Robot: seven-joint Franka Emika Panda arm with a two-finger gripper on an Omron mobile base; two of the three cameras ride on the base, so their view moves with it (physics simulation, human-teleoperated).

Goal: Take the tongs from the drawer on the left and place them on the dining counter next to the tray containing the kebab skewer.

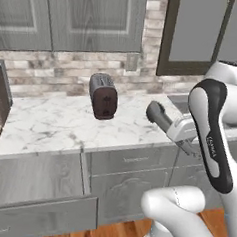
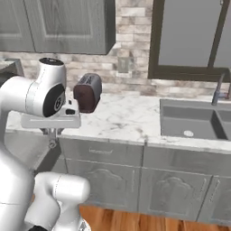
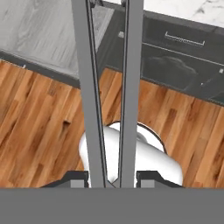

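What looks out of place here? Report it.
The drawer hangs pulled out at the left below the worktop. The tongs are out of it, clamped in the end effector above the wood floor.

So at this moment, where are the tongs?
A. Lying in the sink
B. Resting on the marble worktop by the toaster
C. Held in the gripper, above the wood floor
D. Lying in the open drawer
C: in the hand view the tongs run up from between the gripper fingertips, with the wood floor behind them.
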